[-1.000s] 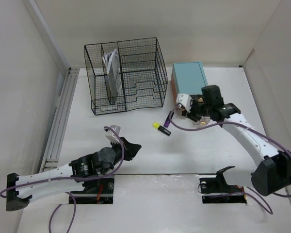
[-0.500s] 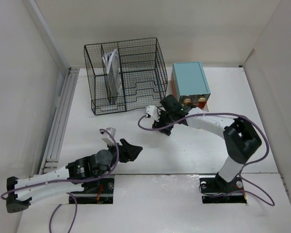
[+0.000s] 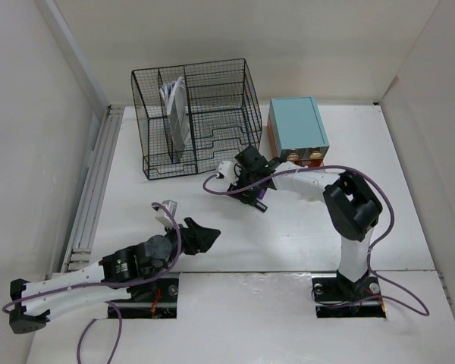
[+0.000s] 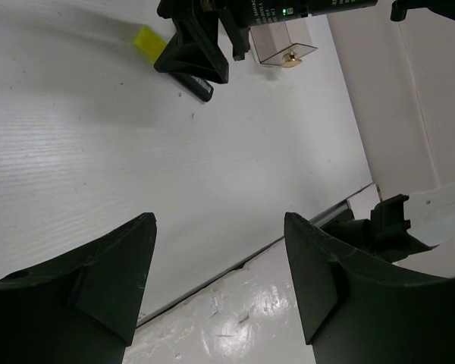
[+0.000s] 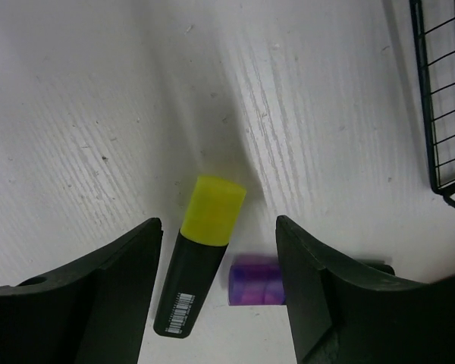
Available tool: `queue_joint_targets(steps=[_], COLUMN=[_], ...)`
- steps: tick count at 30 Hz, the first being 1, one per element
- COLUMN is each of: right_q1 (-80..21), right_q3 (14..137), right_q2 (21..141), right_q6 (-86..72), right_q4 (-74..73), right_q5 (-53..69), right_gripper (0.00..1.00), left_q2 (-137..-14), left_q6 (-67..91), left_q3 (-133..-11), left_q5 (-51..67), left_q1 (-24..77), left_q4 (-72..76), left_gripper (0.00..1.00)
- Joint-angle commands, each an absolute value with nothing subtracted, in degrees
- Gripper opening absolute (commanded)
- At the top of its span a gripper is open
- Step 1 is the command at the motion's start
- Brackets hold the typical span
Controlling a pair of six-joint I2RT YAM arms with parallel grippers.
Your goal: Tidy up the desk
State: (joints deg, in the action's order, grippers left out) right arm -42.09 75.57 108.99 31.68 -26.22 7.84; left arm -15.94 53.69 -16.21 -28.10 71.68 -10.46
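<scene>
**Both grippers open, a highlighter between the right fingers**

We see the desk (image 3: 288, 235) spreading under the black wire-mesh organizer (image 3: 212, 98) and out in front of it to the arm bases. The teal drawer box (image 3: 296, 125) stands just right of the organizer. The left gripper (image 4: 220, 220), well in front of the organizer, gapes wide and holds nothing. The right gripper (image 5: 218, 227) hangs near the organizer's front right corner, jaws spread and gripping nothing. A yellow-capped highlighter (image 5: 193, 262) lies on the desk between its fingers, with a purple-capped marker (image 5: 254, 282) just beside it.
</scene>
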Motion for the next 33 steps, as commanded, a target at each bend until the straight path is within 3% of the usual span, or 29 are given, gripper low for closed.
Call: queue_joint_targets(steps=[1, 10, 14, 15, 18, 20, 27, 33], right_q1=[-42.54, -42.54, -42.54, -42.54, -42.54, -42.54, -42.54, -32.1], right_q3=[77.09, 76.55, 76.03, 76.03, 75.5, 74.97, 74.98, 71.2], right_q2=[109.25, 111.62, 112.15, 112.15, 111.62, 109.35, 91.28, 77.62], right_q6=[30.06, 29.53, 29.53, 30.14, 30.76, 31.9, 38.14, 38.68], right_q4=[-25.41, -27.24, -29.61, -29.62, -30.23, -30.84, -33.31, -30.33], right_q5=[6.6, 7.02, 9.14, 10.1, 11.33, 12.12, 15.74, 15.12], right_gripper=[0.67, 0.65, 0.41, 0.3, 0.15, 0.1, 0.08, 0.08], left_q2=[-15.38, -15.38, -15.38, -15.38, -14.77, -14.77, -15.37, -19.23], left_q6=[52.92, 52.29, 52.29, 52.29, 52.29, 52.29, 51.77, 50.46], left_q3=[-16.61, -17.75, -17.75, -17.75, -17.75, -17.75, -17.23, -16.7], left_q5=[-28.65, -29.18, -29.18, -29.18, -29.18, -29.18, -29.18, -28.13], left_q1=[72.07, 72.07, 72.07, 72.07, 72.07, 72.07, 72.07, 72.07], left_q4=[-10.11, -10.63, -11.16, -11.16, -11.16, -11.16, -9.93, -5.89], left_gripper=[0.65, 0.65, 0.65, 0.65, 0.65, 0.65, 0.65, 0.65])
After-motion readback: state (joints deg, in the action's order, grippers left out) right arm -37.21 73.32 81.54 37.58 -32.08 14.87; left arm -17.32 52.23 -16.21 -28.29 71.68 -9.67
